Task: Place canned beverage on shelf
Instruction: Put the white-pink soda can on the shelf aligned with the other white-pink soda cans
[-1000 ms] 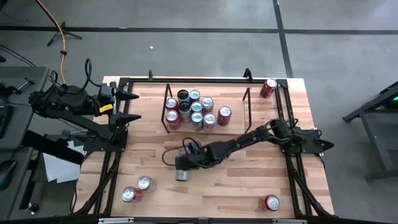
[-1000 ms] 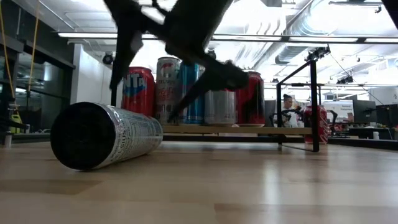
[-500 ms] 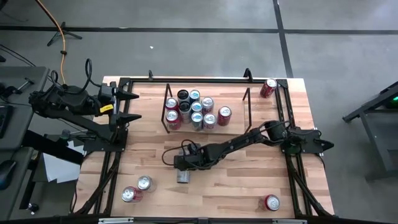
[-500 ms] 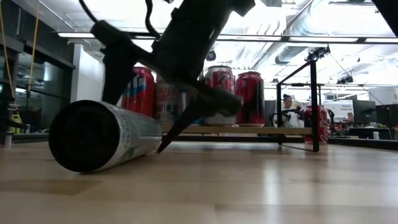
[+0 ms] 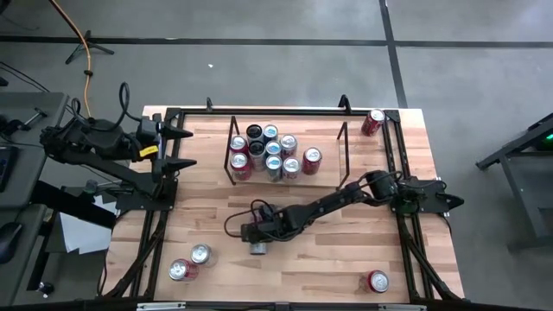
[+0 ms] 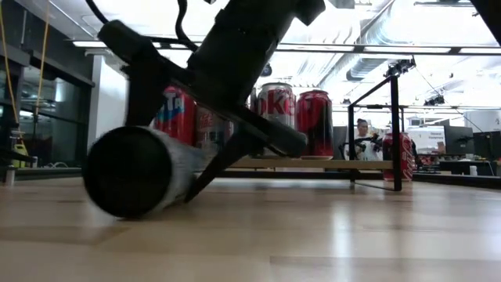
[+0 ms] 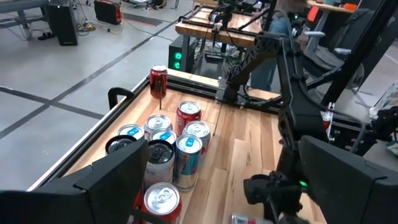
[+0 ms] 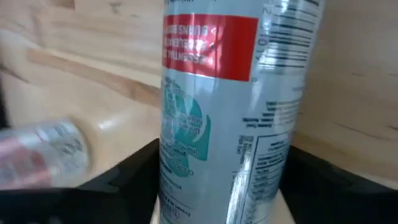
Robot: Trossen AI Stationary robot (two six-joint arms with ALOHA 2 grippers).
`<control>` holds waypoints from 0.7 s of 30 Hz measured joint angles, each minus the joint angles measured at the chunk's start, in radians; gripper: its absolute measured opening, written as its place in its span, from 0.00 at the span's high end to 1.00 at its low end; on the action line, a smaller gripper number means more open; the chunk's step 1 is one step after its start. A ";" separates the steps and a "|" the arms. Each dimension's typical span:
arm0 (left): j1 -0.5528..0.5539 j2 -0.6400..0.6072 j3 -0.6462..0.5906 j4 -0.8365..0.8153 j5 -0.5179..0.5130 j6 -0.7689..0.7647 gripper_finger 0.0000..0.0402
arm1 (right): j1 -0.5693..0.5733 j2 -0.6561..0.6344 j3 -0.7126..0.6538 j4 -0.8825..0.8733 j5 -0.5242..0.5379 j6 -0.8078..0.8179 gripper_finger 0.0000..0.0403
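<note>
- Down and over the tall silver can with a red label band (image 5: 257, 248) my right gripper (image 5: 254, 235) has come since a second ago, and that can, lying on its side on the pale wooden table (image 5: 328, 268), has rolled a little nearer the low camera.
- My two dark fingers straddle the can's body now, one on each side, jaws narrowing; I cannot tell whether they grip it, since the can still lies on the wood.
- Beyond my right gripper, further up the table, stands the low black wire shelf with a pale wooden top (image 5: 341, 142), carrying a cluster of upright red, blue and silver cans (image 5: 270, 152).
- Off toward the left arm's side, near the front edge, two red-and-silver cans (image 5: 190, 262) stand together.
- One red can (image 5: 378, 281) sits at the front corner on my own side, another red can (image 5: 372, 122) at the far corner.
- My left gripper (image 5: 184, 148) waits wide open and empty at the table's left edge, level with the shelf.
</note>
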 joint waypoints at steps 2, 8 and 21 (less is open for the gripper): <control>0.000 0.000 0.000 -0.009 0.000 0.000 0.08 | 0.005 -0.016 -0.001 -0.038 -0.008 -0.042 0.43; 0.000 0.018 0.000 -0.012 0.001 0.009 0.08 | 0.020 -0.116 -0.002 -0.137 -0.022 -0.311 0.43; 0.000 0.373 0.000 0.030 0.168 0.238 0.08 | 0.030 -0.351 0.000 -0.390 -0.034 -0.811 0.43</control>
